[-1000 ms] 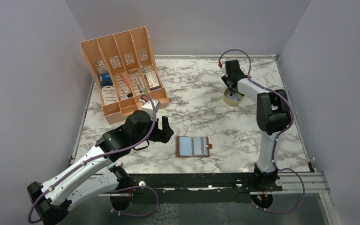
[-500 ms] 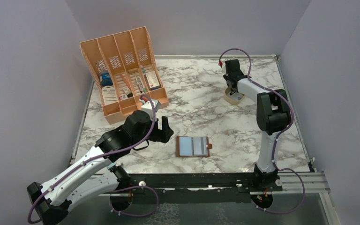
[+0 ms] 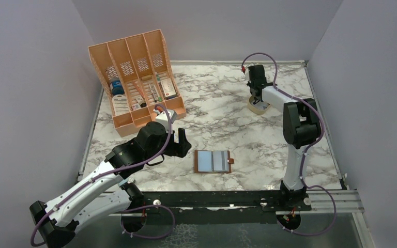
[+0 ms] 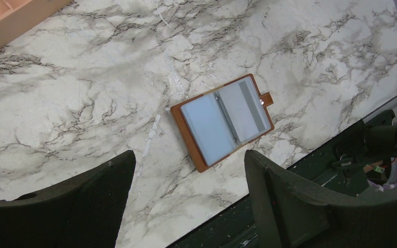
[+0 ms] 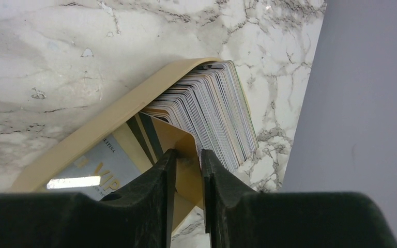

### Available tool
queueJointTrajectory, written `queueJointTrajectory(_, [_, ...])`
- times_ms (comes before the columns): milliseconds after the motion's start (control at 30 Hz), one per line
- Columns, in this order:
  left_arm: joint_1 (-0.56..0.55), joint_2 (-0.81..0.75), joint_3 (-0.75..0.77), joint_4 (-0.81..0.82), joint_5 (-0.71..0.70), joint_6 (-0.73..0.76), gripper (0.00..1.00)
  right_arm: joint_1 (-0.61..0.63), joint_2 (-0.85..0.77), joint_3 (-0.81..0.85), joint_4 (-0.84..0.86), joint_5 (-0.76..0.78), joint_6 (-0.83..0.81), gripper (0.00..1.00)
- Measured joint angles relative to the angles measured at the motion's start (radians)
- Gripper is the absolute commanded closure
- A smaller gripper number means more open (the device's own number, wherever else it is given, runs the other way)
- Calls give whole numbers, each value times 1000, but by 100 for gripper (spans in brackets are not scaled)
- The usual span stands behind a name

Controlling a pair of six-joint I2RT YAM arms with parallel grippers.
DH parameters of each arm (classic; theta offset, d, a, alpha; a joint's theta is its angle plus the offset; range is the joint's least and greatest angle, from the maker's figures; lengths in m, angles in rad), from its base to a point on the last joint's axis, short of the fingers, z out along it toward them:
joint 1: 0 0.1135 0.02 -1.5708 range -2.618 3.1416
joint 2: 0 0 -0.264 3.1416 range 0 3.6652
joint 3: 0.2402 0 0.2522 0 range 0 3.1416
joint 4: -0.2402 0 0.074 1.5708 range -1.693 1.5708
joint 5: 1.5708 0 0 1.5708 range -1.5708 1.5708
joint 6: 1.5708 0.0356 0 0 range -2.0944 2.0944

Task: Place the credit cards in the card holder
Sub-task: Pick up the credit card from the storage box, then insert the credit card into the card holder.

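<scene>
The brown card holder (image 3: 213, 161) lies open and flat on the marble, clear sleeves up, also seen in the left wrist view (image 4: 222, 121). My left gripper (image 3: 178, 147) hovers just left of it, open and empty (image 4: 188, 155). At the far right, the credit cards (image 5: 222, 108) stand packed on edge in a tan stand (image 5: 98, 129). My right gripper (image 3: 253, 98) is down on that stand (image 3: 258, 107). Its jaws (image 5: 185, 152) are narrowed to a small gap that straddles a gold card (image 5: 187, 139) leaning out of the front of the stack.
The orange slotted organiser (image 3: 134, 77) with small boxes and bottles stands at the back left; its corner shows in the left wrist view (image 4: 10, 20). A grey wall (image 5: 362, 103) rises close beside the card stand. The table's dark front rail (image 4: 341, 170) runs near the card holder.
My right gripper's jaws have drawn in from wide to a narrow gap over the cards. The left arm and the card holder have not moved.
</scene>
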Motion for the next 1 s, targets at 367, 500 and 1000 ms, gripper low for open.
queueJointTrajectory(367, [0,45,0,-6,-19,-9,20,0,-48,9,-91,-89,98,99])
queueJointTrajectory(500, [0,91,0,-10,-19,-21,22,0,-106,9,-138,-153,145,99])
queueJointTrajectory(1000, [0,217,-52,51,68,-116,39,0,-476,-119,-329,-533,541,99])
